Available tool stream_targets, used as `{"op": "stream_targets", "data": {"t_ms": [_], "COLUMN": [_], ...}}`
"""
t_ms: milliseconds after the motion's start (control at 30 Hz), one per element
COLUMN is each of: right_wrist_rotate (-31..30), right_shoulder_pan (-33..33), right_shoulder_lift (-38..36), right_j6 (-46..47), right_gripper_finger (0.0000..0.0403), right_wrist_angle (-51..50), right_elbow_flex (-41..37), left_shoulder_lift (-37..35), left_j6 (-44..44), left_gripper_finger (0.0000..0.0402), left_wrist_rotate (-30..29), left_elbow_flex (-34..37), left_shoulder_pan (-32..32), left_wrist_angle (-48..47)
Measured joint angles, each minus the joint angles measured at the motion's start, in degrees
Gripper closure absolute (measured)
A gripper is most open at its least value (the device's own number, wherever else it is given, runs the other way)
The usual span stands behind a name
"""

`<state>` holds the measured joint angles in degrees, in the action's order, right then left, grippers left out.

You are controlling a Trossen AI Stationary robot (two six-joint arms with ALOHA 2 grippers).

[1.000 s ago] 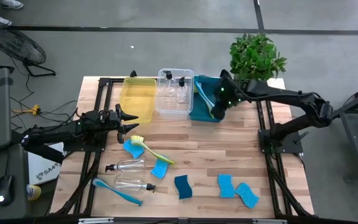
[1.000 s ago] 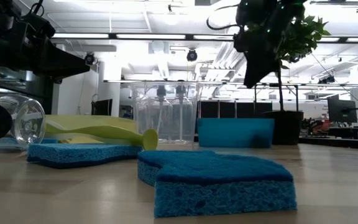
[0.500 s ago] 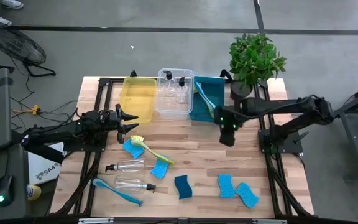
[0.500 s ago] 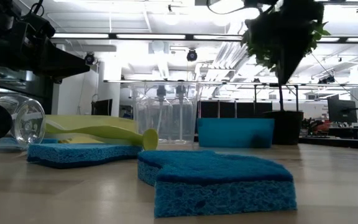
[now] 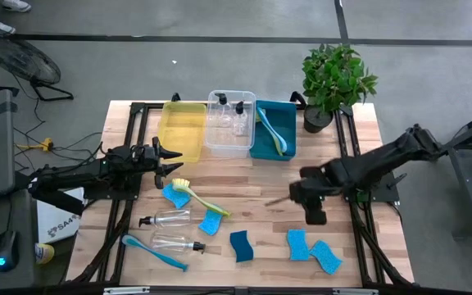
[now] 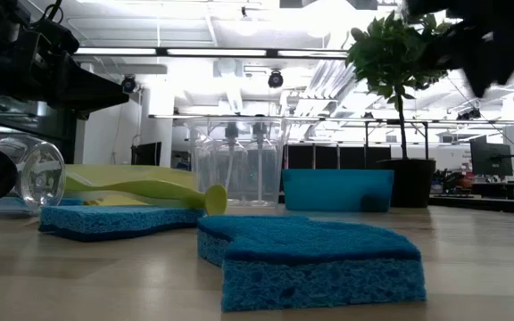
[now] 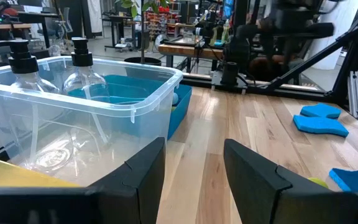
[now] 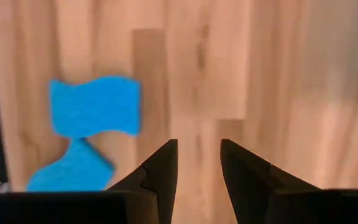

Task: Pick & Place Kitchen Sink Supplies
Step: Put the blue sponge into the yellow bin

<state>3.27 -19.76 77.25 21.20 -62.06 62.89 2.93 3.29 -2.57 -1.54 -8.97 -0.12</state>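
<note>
**Desk:** How are your arms posed?

**Me:** My right arm reaches in low from the table's right side, elbow bent. Its right gripper (image 5: pixel 313 215) hangs over bare wood, down the table from the teal bin (image 5: pixel 269 152) and just above the right-hand sponge pair (image 5: pixel 312 250). Through the wrist camera I see both fingers (image 8: pixel 160 168) pointing down at the boards, parted by a narrow gap with nothing between them. My left arm reaches in across the table's left edge. The left gripper (image 5: pixel 170 157) sits level beside the yellow bin (image 5: pixel 167 129), fingers apart and empty.

**Desk:** Count the supplies for me.

**Me:** Five blue sponges, all lying out on the wood. Besides the pair, there is one darker sponge (image 5: pixel 241 245) straight down from the teal bin and two by the yellow-green brush (image 5: pixel 197 195). Four clear bottles: two upright in the clear bin (image 5: pixel 211 146), left of the teal bin, and two loose bottles (image 5: pixel 169 230) lying flat further down-left. I can make out two brushes on the table, the yellow-green one and a blue brush (image 5: pixel 152 252) near the front-left corner. The teal bin holds a yellow-green handle and a blue handle (image 5: pixel 270 131).
</note>
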Motion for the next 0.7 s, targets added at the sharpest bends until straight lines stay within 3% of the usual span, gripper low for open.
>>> {"op": "stream_targets", "data": {"t_ms": [233,467,700], "right_wrist_rotate": [-1.0,-5.7,-1.3], "right_shoulder_pan": [-12.5,-23.9,-29.9], "right_shoulder_lift": [0.0,0.0,3.2], "right_j6": [19.1,40.2,56.1], "right_gripper_finger": [0.0273,0.0201,0.0175], "right_wrist_angle": [-1.1,-1.1,-0.7], "right_elbow_flex": [0.0,0.0,-0.1], "left_shoulder_lift": [0.0,0.0,0.0], "left_j6": [0.0,0.0,0.0], "left_gripper_finger": [0.0241,0.0241,0.0241], "left_wrist_rotate": [0.0,0.0,0.0], "left_elbow_flex": [0.0,0.0,0.0], "left_shoulder_pan": [0.0,0.0,0.0], "left_wrist_angle": [0.0,0.0,0.0]}}
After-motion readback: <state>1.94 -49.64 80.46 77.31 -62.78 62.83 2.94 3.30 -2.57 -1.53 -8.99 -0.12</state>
